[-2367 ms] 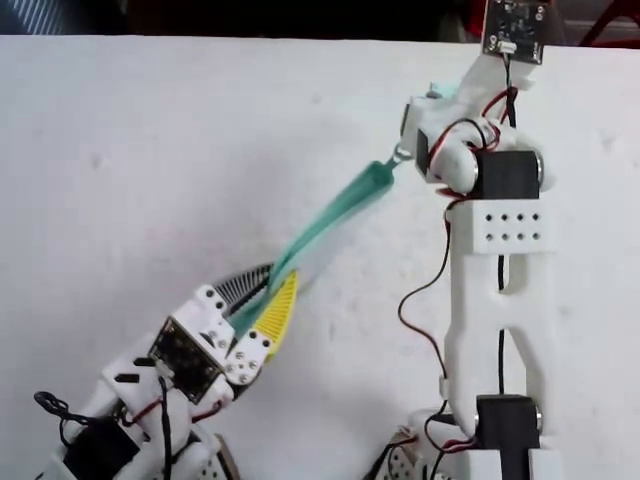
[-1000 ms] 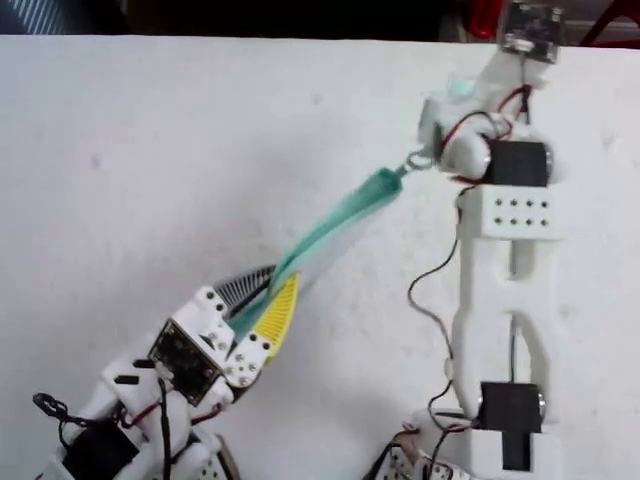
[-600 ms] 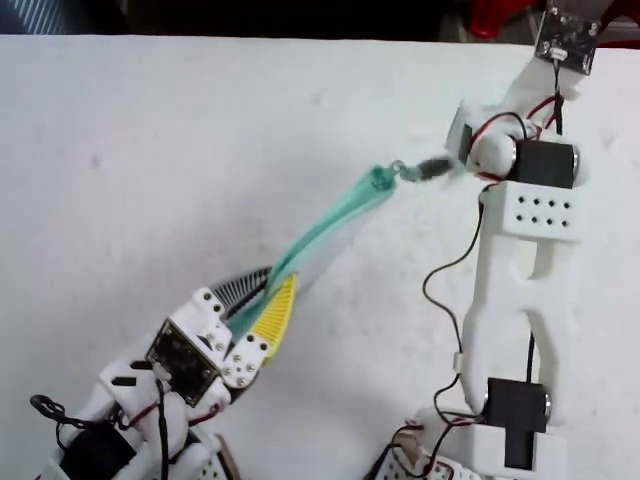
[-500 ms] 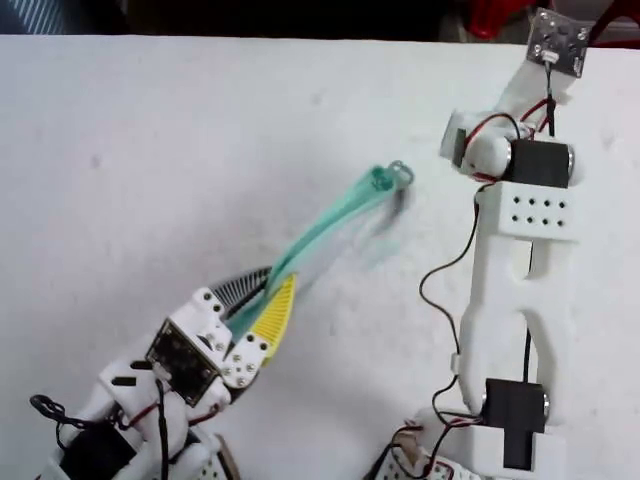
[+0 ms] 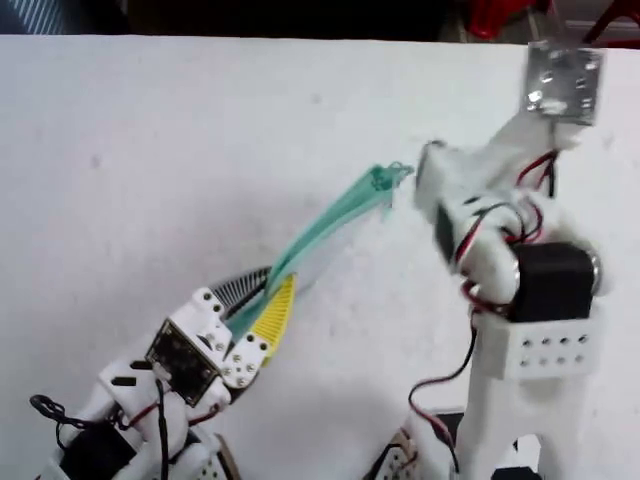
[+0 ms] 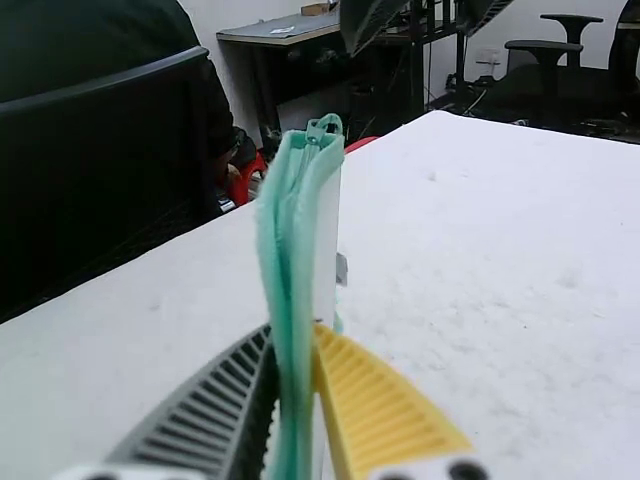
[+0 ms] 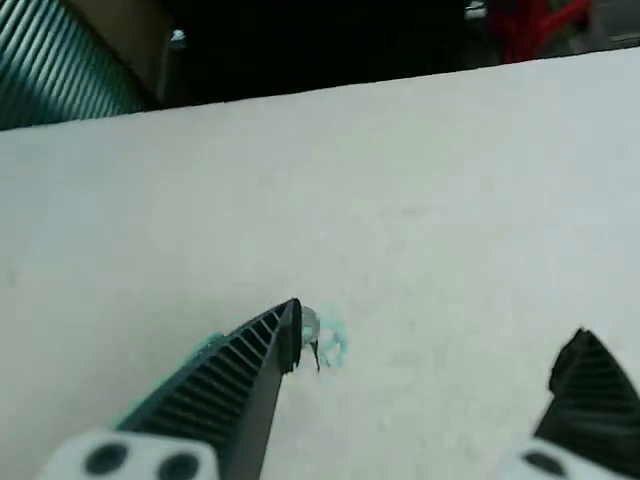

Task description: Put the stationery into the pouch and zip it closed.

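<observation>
The teal-edged pouch (image 5: 320,235) hangs above the table, stretched from lower left toward the middle. My left gripper (image 5: 258,300) is shut on its near end, grey and yellow fingers on either side. In the left wrist view the pouch (image 6: 298,250) stands edge-on between the fingers (image 6: 375,410), zipper slider (image 6: 325,128) at its far tip. My right gripper (image 5: 428,185) sits just right of the zipper pull (image 5: 396,172), apart from it. The right wrist view shows the right gripper (image 7: 436,325) open, with the zipper pull (image 7: 325,345) beside its dark finger (image 7: 250,375).
The white table (image 5: 150,150) runs to a dark far edge (image 5: 250,36). A red object (image 5: 495,18) lies beyond that edge. A dark chair back (image 6: 100,170) stands behind the table in the left wrist view.
The right gripper let go of the zipper pull and opened, then the right arm came back toward the pull. The pouch's far end sagged slightly; the left arm kept still.
</observation>
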Controlling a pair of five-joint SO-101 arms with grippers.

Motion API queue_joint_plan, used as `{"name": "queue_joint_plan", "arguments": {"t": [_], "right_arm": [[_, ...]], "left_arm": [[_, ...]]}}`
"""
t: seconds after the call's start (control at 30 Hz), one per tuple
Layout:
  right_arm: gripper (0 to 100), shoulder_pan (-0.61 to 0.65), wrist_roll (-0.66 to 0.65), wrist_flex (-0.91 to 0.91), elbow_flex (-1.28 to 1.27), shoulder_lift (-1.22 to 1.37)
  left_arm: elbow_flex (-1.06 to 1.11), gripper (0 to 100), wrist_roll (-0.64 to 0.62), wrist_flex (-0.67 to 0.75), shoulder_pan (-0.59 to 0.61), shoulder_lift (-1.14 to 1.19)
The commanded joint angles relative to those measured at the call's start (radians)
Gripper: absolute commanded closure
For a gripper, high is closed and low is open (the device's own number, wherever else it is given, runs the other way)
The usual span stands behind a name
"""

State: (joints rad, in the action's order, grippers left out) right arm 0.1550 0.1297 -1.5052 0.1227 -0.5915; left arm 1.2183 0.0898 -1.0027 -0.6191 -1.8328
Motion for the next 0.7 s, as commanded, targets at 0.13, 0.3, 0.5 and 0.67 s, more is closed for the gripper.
{"name": "queue_joint_plan", "arguments": {"t": [0.13, 0.3, 0.5, 0.67], "right_arm": [[63.0, 0.189, -0.758, -0.176, 0.025, -0.050], [63.0, 0.202, -1.083, -0.208, 0.028, -0.104], [63.0, 0.300, -1.281, -0.214, -0.009, -0.119], [63.0, 0.344, -1.369, -0.214, -0.068, -0.116]], "left_arm": [[-0.017, 98, 0.006, -0.018, 0.016, 0.012], [-0.017, 98, 0.006, -0.017, 0.016, 0.012], [-0.015, 98, 0.006, -0.017, 0.016, 0.012], [-0.015, 98, 0.006, -0.017, 0.016, 0.012]]}}
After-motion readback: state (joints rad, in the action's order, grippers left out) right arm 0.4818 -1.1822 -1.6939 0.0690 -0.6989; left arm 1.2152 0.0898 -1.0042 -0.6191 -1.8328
